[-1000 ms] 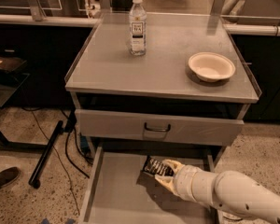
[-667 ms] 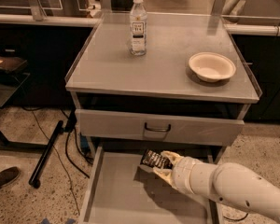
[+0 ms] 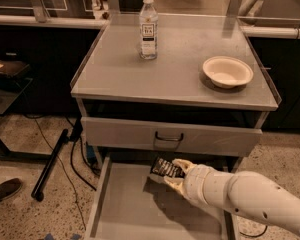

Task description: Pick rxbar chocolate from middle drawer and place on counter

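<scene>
The rxbar chocolate [image 3: 165, 169], a dark wrapper with pale lettering, is held in my gripper [image 3: 176, 174] above the back of the open middle drawer [image 3: 125, 209], just below the closed drawer front with the dark handle [image 3: 169, 136]. The pale fingers [image 3: 182, 164] close on the bar's right end. My white arm [image 3: 245, 196] reaches in from the lower right. The grey counter [image 3: 175, 69] lies above.
A clear labelled bottle [image 3: 148, 28] stands at the counter's back middle. A pale round bowl [image 3: 227, 71] sits on its right side. A black pole [image 3: 50, 164] and cables lie on the floor to the left, near a shoe [image 3: 5, 191].
My gripper has lifted the bar up and a little to the left, from the drawer floor toward the closed drawer front.
</scene>
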Robot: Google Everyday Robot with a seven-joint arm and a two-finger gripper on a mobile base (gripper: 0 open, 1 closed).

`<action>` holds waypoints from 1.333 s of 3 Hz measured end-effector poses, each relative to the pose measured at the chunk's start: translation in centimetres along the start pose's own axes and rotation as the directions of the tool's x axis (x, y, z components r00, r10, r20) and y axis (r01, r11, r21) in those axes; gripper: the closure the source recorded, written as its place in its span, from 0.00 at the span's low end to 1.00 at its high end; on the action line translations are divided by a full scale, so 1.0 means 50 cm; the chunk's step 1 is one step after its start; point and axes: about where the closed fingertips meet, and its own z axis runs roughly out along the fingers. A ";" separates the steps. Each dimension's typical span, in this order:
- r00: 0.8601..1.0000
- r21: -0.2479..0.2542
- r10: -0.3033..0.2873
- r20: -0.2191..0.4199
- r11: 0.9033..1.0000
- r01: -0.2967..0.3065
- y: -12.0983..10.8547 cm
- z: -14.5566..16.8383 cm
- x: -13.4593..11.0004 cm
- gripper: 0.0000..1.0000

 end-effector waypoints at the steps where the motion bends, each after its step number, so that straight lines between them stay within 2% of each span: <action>1: 1.000 0.025 -0.012 0.006 1.000 0.012 -0.041 -0.023 -0.038 1.00; 2: 0.997 0.039 -0.074 0.026 0.997 0.073 -0.092 -0.054 -0.124 1.00; 4: 0.996 0.049 -0.083 0.036 0.995 0.081 -0.102 -0.060 -0.140 1.00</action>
